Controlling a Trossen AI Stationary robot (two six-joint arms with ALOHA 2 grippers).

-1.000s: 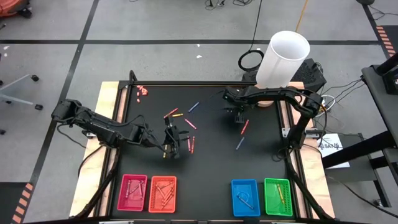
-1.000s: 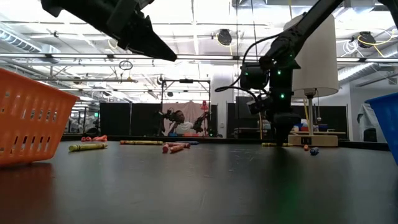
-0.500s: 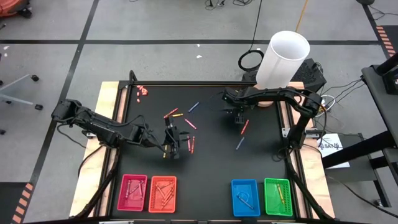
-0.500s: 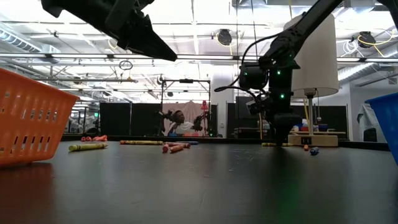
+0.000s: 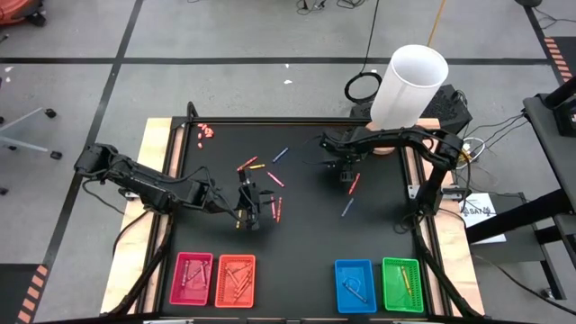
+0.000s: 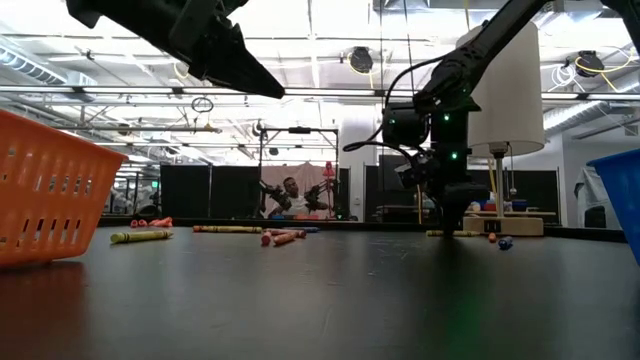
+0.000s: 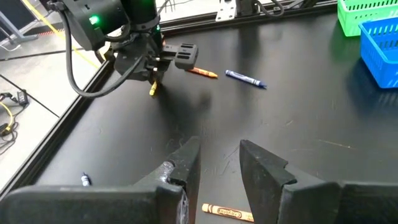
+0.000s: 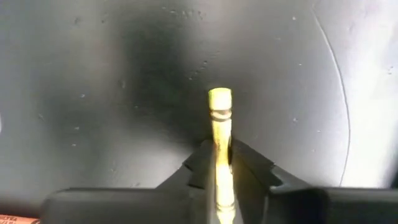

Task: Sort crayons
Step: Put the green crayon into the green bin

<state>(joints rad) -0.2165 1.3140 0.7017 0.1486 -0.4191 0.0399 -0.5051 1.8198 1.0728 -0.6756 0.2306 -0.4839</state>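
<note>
Right gripper (image 8: 219,163) pinches 1 yellow crayon (image 8: 220,134) lying flat on the mat (image 5: 306,225), presumably for carrying to a tray; left gripper (image 7: 217,163), fingers apart and empty, hangs above an orange crayon (image 7: 227,213).
</note>
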